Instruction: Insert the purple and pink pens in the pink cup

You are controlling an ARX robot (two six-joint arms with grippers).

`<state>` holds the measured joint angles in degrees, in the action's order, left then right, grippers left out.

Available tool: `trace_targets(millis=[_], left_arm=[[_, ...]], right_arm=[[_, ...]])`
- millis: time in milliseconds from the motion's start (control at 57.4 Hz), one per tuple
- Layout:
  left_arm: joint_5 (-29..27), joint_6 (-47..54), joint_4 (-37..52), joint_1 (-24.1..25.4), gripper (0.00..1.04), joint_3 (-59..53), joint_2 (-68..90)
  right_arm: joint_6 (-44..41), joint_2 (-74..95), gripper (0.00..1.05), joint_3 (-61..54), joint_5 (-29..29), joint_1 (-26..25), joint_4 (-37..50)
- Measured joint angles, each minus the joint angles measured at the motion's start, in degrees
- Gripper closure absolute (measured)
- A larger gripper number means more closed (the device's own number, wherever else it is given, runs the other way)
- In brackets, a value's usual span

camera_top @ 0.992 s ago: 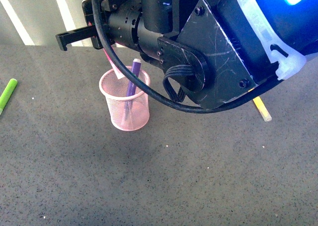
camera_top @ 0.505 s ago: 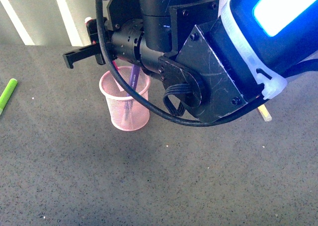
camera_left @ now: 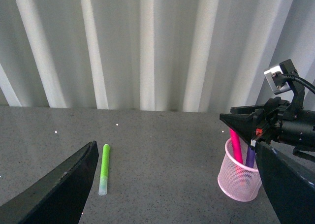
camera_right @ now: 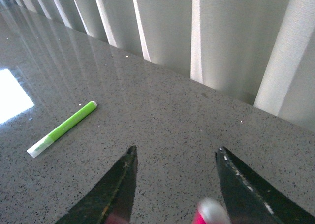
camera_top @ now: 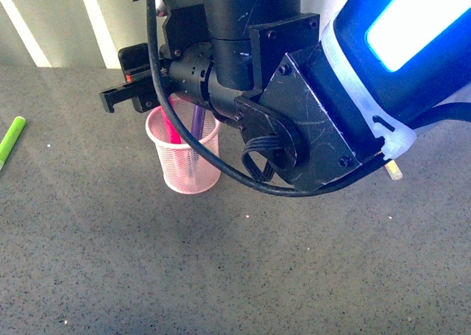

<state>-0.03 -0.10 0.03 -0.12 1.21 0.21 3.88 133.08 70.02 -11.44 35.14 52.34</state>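
The pink cup stands upright on the grey table, also in the left wrist view. The pink pen and the purple pen both stand inside it, leaning; they also show in the left wrist view, pink pen, purple pen. My right gripper hovers open just above the cup's rim, holding nothing; the pink pen's tip shows between its open jaws. My left gripper is open and empty, well above the table, with cup and green marker ahead.
A green marker lies at the table's left, also in the left wrist view and the right wrist view. A yellow marker lies right of my arm, mostly hidden. A ribbed white wall stands behind the table.
The pink pen has dropped from my right gripper into the cup beside the purple pen. My right arm has lowered slightly and its jaws stand open over the cup.
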Motion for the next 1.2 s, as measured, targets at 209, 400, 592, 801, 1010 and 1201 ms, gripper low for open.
trace_targets(millis=[209, 400, 592, 801, 1010, 1201], left_arm=[[0.00, 0.00, 0.00, 0.00, 0.07, 0.00, 0.00], [-0.04, -0.02, 0.00, 0.00, 0.07, 0.00, 0.00], [0.04, 0.00, 0.00, 0.00, 0.07, 0.00, -0.02], [-0.17, -0.02, 0.00, 0.00, 0.07, 0.00, -0.02], [0.04, 0.00, 0.00, 0.00, 0.07, 0.00, -0.02], [-0.02, 0.00, 0.00, 0.00, 0.07, 0.00, -0.02]], right_arm=[[0.63, -7.26, 0.05, -3.41, 5.86, -1.31, -1.88], [2.71, -19.82, 0.07, -8.70, 18.64, -5.25, -11.45], [3.82, -21.20, 0.07, -9.42, 19.30, -6.71, -11.72], [-2.36, -24.63, 0.34, -21.53, 35.60, -7.26, 6.67], [-4.26, -36.79, 0.72, -41.07, 30.75, -15.78, 14.64], [-4.42, -48.57, 1.01, -53.13, 24.55, -20.72, 14.62]])
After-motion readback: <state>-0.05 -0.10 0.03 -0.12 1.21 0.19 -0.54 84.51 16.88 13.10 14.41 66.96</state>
